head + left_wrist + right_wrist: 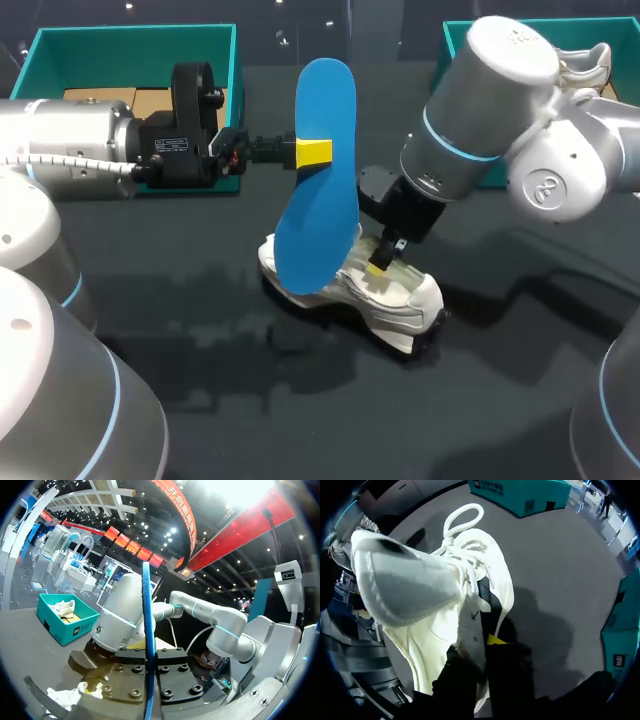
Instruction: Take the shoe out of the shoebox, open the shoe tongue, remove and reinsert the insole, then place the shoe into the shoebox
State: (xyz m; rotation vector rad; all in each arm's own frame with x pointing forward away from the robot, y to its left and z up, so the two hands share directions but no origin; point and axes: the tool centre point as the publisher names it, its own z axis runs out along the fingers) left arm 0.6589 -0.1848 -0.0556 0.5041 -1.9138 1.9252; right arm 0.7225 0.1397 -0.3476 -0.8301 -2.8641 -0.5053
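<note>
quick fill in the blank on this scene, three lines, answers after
The left gripper is shut on the ____ insole.
The right gripper grips the shoe, which is ____ in colour.
The head view shows ____ teal shoeboxes.
Missing words: blue; white; two.

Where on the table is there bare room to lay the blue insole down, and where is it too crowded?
Free: the table on the robot's side of the shoe. Crowded: around the shoe, where the right gripper and the held insole meet.
</note>
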